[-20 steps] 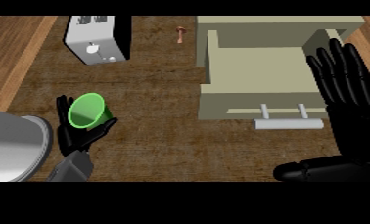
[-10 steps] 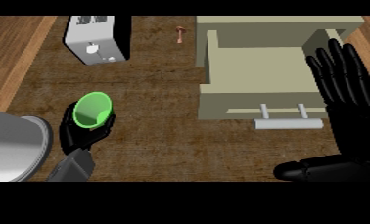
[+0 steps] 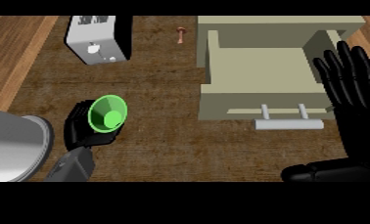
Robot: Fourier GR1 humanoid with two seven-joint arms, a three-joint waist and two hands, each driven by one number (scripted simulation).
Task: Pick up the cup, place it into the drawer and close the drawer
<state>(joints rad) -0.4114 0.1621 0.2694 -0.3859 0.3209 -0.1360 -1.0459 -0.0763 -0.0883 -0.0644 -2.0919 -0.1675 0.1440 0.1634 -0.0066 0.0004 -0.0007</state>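
A bright green cup [image 3: 107, 114] is at the lower left, its mouth facing up at me. My left hand [image 3: 83, 129] is curled round it from below and behind. The beige drawer [image 3: 217, 66] stands pulled open at the right, nothing inside it, with a pale bar handle [image 3: 288, 123] on its front. My right hand [image 3: 347, 83] rests open over the drawer's right side, fingers straight and pointing up.
A white toaster [image 3: 95, 39] stands at the upper left. A small reddish item [image 3: 180, 33] lies near the back edge, left of the drawer. A large grey metal bowl or pan [image 3: 18, 145] sits at the lower left edge.
My left hand has carried the green cup a little to the right and slightly down. The right hand has moved slightly to the right and the drawer has not moved.
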